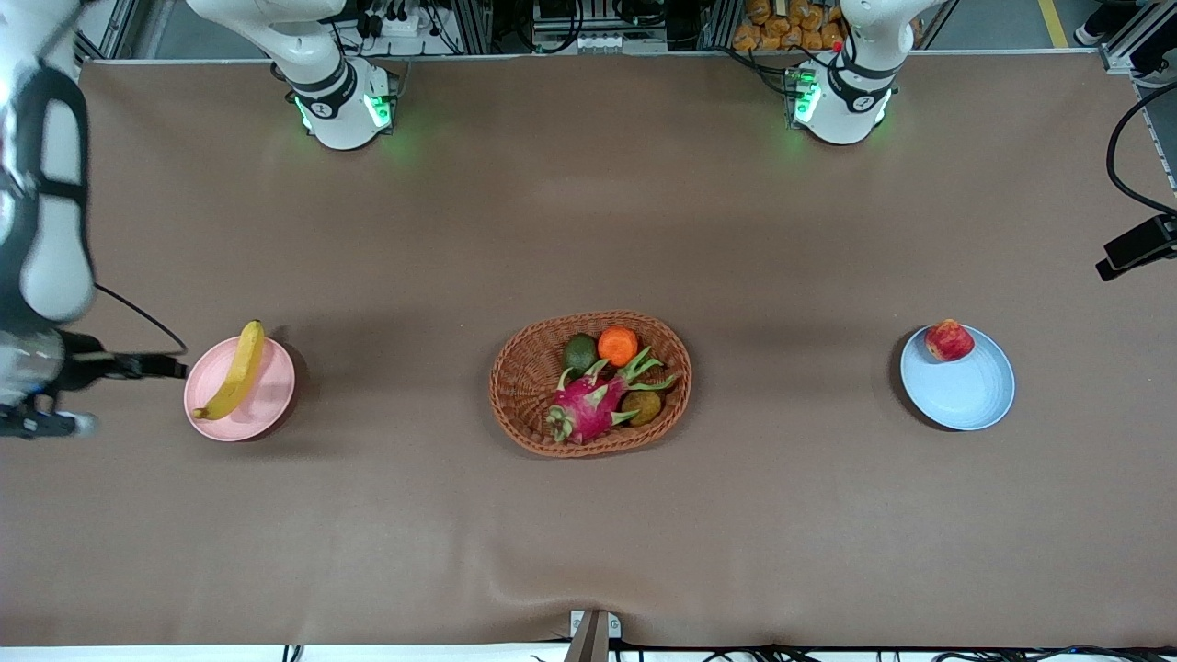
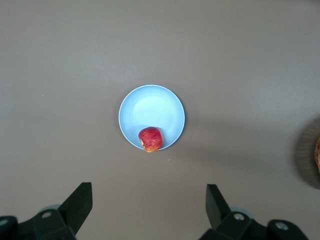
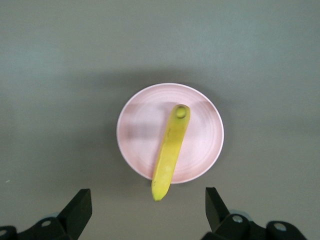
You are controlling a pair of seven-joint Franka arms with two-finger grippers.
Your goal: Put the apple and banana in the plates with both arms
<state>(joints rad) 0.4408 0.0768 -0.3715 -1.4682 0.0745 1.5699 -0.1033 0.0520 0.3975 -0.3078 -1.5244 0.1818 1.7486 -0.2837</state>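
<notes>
The yellow banana [image 1: 239, 370] lies across the pink plate [image 1: 271, 391] toward the right arm's end of the table, one tip sticking out past the rim. In the right wrist view the banana [image 3: 171, 150] rests on the pink plate [image 3: 140, 130], and my right gripper [image 3: 148, 202] hangs high above them, open and empty. The red apple [image 1: 949, 340] sits at the edge of the blue plate [image 1: 965, 395] toward the left arm's end. My left gripper [image 2: 148, 200] is open and empty, high over the apple [image 2: 150, 138] and the blue plate [image 2: 150, 107].
An oval wicker basket [image 1: 524, 368] stands mid-table between the plates, holding a dragon fruit [image 1: 588, 409], an orange [image 1: 618, 346] and dark green fruits. The right arm [image 1: 46, 239] shows blurred at the table's end by the pink plate. My black left gripper with a cable [image 1: 1140, 244] hangs at the other end.
</notes>
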